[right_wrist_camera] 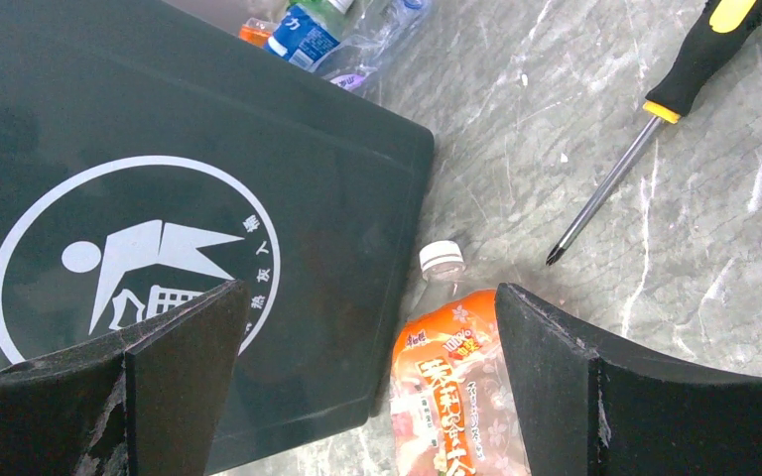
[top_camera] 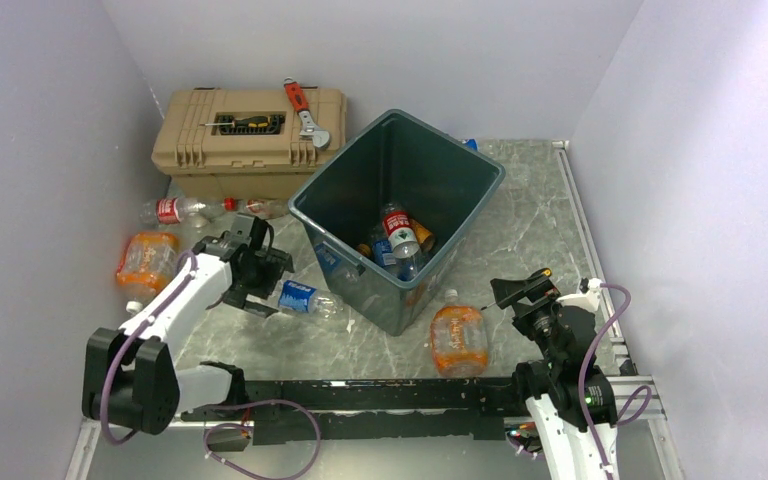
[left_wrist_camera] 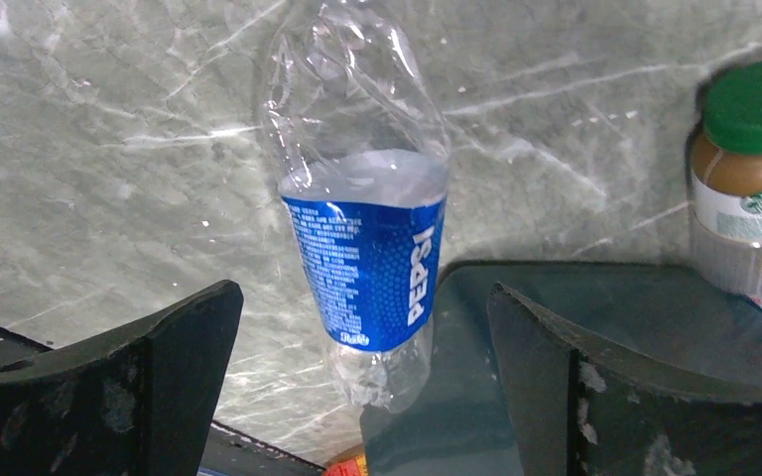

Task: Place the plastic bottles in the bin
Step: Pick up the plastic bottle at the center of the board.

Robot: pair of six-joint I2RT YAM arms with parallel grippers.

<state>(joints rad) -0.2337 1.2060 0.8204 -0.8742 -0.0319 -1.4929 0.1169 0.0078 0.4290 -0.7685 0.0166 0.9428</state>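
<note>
Pepsi bottle [left_wrist_camera: 362, 248], crushed and clear, lies on the marble table [top_camera: 530, 210] close by the bin's [top_camera: 305, 205] left wall. It sits directly beneath the left gripper [left_wrist_camera: 362, 293], whose fingers are spread wide and hold nothing. Only the top view shows several bottles [top_camera: 400, 240] already inside the bin. The right gripper [right_wrist_camera: 372, 293], equally spread and empty, frames an orange-labelled bottle [right_wrist_camera: 451, 397] at the bin's near corner. The right wrist view shows a screwdriver [right_wrist_camera: 655, 99] to the right of that corner. A tan toolbox [top_camera: 250, 140] stands behind the bin.

Pale lavender walls [top_camera: 360, 50] enclose grey marble-pattern tabletop [top_camera: 532, 232]; even light.
</note>
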